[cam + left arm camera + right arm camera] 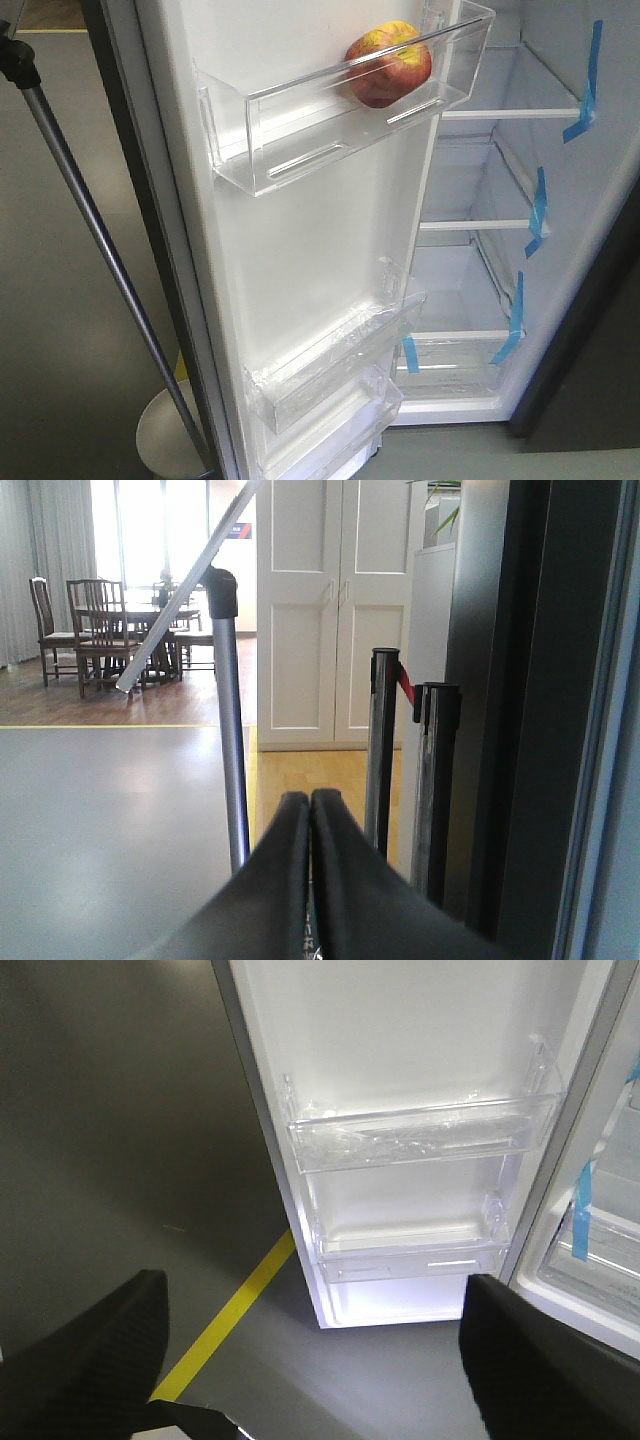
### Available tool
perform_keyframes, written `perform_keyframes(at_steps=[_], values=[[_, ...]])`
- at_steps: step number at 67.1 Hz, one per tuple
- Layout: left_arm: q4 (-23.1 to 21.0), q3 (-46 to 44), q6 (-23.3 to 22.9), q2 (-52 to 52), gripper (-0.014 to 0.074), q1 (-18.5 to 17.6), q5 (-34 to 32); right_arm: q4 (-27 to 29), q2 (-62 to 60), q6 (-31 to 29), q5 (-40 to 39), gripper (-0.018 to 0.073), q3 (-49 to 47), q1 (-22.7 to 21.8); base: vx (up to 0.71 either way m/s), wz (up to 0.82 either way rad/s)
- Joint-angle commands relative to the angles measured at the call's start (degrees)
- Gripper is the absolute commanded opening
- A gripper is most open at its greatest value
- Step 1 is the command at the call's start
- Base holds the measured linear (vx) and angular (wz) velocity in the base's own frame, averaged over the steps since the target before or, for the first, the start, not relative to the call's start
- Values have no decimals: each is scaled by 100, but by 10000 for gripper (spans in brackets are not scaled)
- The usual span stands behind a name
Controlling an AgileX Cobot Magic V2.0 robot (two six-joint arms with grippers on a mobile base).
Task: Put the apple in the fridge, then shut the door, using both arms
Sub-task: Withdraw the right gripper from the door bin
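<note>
Up in the top bin of the door, the apple is resting. The left gripper is hanging pinched together, empty, seemingly beside the door's outer face; the right gripper is gaping, holding nothing. Closing is calling for a slow, flat push, sparing the apple jolts.

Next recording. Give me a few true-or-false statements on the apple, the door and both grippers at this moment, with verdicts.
1. The apple sits in the top door bin. True.
2. The door is closed. False: it stands open, with the inside of the fridge exposed.
3. The left gripper is open. False: its fingers are pressed together.
4. The right gripper is open and holds nothing. True.
</note>
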Motion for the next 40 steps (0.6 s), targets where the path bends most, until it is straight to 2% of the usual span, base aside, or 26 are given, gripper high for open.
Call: perform_keyframes(at_steps=[1, 29, 40], values=[[-49, -97, -23, -86, -6, -13, -424, 67, -152, 113, -92, 569, -12, -7, 0, 0], [-49, -97, -23, -86, -6, -14, -520, -48, -452, 188, 243, 569, 184, -7, 0, 0], [-356, -140, -405, -86, -6, -14, -580, -48, -452, 173, 287, 569, 184, -7, 0, 0]])
